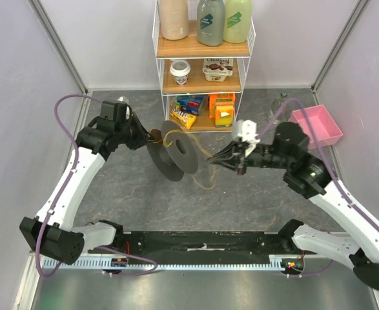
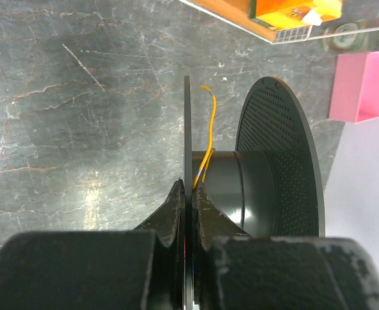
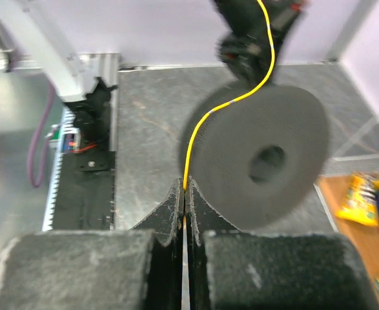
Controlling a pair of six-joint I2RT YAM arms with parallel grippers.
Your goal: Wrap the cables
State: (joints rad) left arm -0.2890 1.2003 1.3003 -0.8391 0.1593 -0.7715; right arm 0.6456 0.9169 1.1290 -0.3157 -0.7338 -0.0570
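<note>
A dark grey spool (image 1: 174, 155) is held on edge above the table's middle. My left gripper (image 1: 153, 136) is shut on the rim of its near flange (image 2: 187, 129), one finger on each side of the thin disc. A hair-fine yellow cable (image 2: 210, 126) lies against the hub (image 2: 225, 187) just past the fingertips. From the right, my right gripper (image 1: 215, 159) is shut on the cable (image 3: 264, 68), which rises from its fingertips (image 3: 176, 194) in an arc across the blurred spool face (image 3: 266, 161). Loose cable (image 1: 206, 181) loops down in the air beside the spool.
A white wire shelf (image 1: 203, 64) with bottles, cups and snack packs stands at the back centre, close behind the spool. A pink bin (image 1: 318, 126) sits at the back right, with a clear bottle (image 1: 278, 103) beside it. A black rail (image 1: 202, 248) runs along the near edge.
</note>
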